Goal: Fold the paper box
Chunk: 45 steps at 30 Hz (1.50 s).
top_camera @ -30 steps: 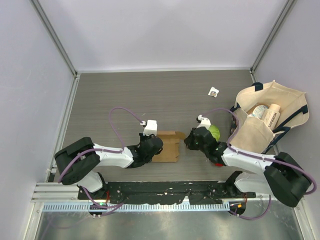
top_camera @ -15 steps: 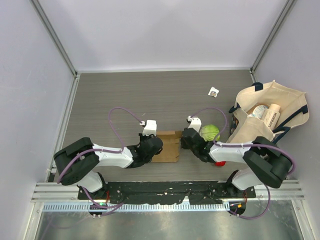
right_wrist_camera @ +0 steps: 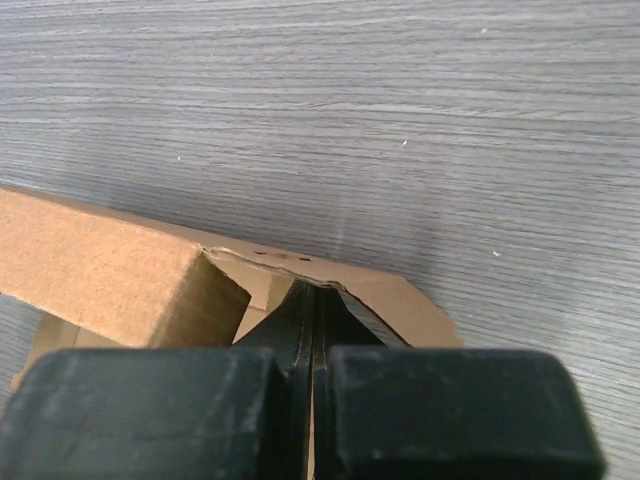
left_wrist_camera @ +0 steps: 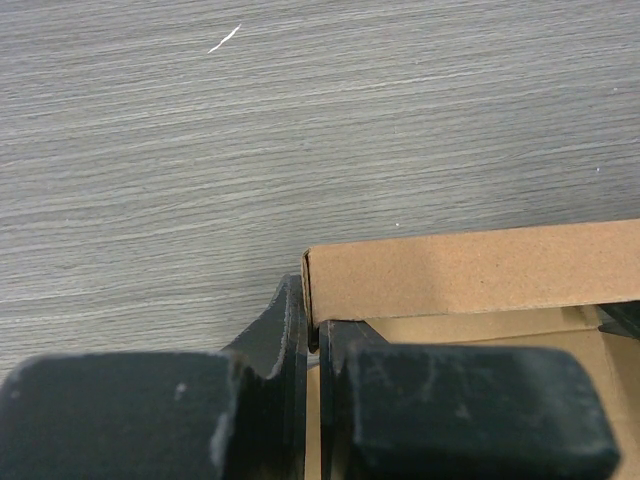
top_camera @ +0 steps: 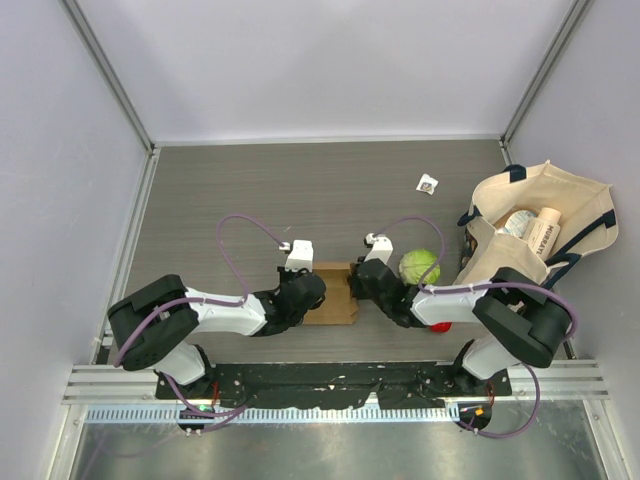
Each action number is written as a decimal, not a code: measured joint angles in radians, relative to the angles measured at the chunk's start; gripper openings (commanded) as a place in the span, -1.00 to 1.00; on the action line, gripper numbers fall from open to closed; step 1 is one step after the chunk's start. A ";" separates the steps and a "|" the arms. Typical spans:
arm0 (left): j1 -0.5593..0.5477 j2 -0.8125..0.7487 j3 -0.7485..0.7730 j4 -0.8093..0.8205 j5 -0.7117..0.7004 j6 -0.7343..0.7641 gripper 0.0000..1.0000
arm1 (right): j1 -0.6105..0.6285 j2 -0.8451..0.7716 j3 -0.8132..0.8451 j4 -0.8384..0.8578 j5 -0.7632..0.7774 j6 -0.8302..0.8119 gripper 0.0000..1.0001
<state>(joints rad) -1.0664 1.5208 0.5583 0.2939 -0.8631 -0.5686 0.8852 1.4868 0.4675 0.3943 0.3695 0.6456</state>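
A: Where is the paper box (top_camera: pixel 338 305) to be found?

B: It is seen on the grey table (top_camera: pixel 300 190), toward 6 o'clock from the table's middle, between the two arms. It is brown and plain, and one long wall is stood up, as is shown in both wrist views.

A: How is the left gripper (left_wrist_camera: pixel 312 338) set?

B: It is clenched on the paper box. In the left wrist view, a thin cardboard wall at the box's 9 o'clock end is pinched between the two black fingers (left_wrist_camera: pixel 272 335), just below the corner of the raised wall.

A: And the right gripper (right_wrist_camera: pixel 312 312)?

B: It is drawn almost closed at the box's 3 o'clock end. Its tips are pressed against the crease of a flap, which is bent over them. Whether any cardboard is caught between them cannot be told.

A: What else is laid out?

B: A green cabbage (top_camera: pixel 419 266) is placed at 3 o'clock of the box, just beside the right arm and apart from the box. A cream tote bag (top_camera: pixel 500 262) with dark handles is set further toward 3 o'clock, with bottles (top_camera: pixel 541 232) held inside. A small packet (top_camera: pixel 427 183) is left at 1 o'clock of the box, well apart.
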 measured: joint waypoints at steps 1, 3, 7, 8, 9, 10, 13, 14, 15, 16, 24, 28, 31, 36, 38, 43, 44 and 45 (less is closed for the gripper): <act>0.000 0.000 0.000 0.000 0.000 0.000 -1.00 | 0.002 0.005 0.000 0.007 -0.002 0.004 -0.99; 0.000 0.000 0.000 0.000 0.000 0.000 -1.00 | 0.004 0.021 0.000 0.024 -0.007 0.010 -1.00; 0.000 0.000 0.000 -0.003 -0.002 0.000 -1.00 | 0.004 0.037 0.002 0.042 -0.013 0.012 -0.85; 0.000 0.000 0.000 -0.003 -0.004 0.000 -1.00 | 0.004 0.029 0.003 0.033 -0.016 0.012 -0.75; 0.000 0.000 0.000 -0.003 -0.004 0.000 -1.00 | 0.004 0.017 0.005 0.011 -0.025 0.009 -0.73; 0.000 0.000 0.000 -0.003 -0.004 0.000 -1.00 | 0.004 -0.001 0.015 -0.038 -0.031 0.002 -0.71; 0.000 0.000 0.000 -0.003 -0.004 0.000 -1.00 | 0.005 -0.089 0.064 -0.229 -0.035 -0.032 -0.48; 0.000 0.000 0.000 -0.002 -0.004 0.000 -1.00 | 0.005 -0.135 0.083 -0.297 -0.034 -0.047 -0.39; 0.000 0.000 -0.001 -0.001 -0.004 0.000 -1.00 | 0.005 -0.174 0.096 -0.348 -0.034 -0.057 -0.33; 0.000 0.000 -0.002 0.000 -0.004 0.000 -1.00 | 0.004 -0.223 0.114 -0.411 -0.032 -0.071 -0.28; 0.000 -0.011 -0.012 0.003 0.001 0.004 -1.00 | -0.050 -0.369 0.192 -0.629 -0.021 -0.181 -0.01; 0.000 -0.012 -0.013 0.004 0.003 0.006 -1.00 | -0.071 -0.311 0.192 -0.644 -0.037 -0.238 0.01; 0.000 -0.014 -0.015 0.006 0.005 0.008 -1.00 | -0.071 -0.260 0.191 -0.621 -0.061 -0.283 -0.06; 0.000 -0.021 -0.021 0.008 0.012 0.010 -1.00 | -0.071 -0.193 0.190 -0.539 -0.080 -0.331 -0.46; 0.000 -0.024 -0.023 0.008 0.015 0.012 -1.00 | -0.069 -0.182 0.190 -0.512 -0.087 -0.335 -0.71; 0.000 -0.026 -0.025 0.008 0.017 0.022 -1.00 | -0.052 -0.182 0.202 -0.509 -0.094 -0.301 -0.99; 0.000 -0.026 -0.025 0.008 0.016 0.023 -1.00 | -0.046 -0.182 0.206 -0.516 -0.094 -0.288 -0.99; 0.000 -0.026 -0.025 0.008 0.016 0.023 -1.00 | -0.039 -0.182 0.209 -0.523 -0.092 -0.270 -0.99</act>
<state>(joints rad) -1.0664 1.4944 0.5331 0.3023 -0.8471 -0.5457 0.8463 1.3048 0.6762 -0.1291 0.2775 0.3756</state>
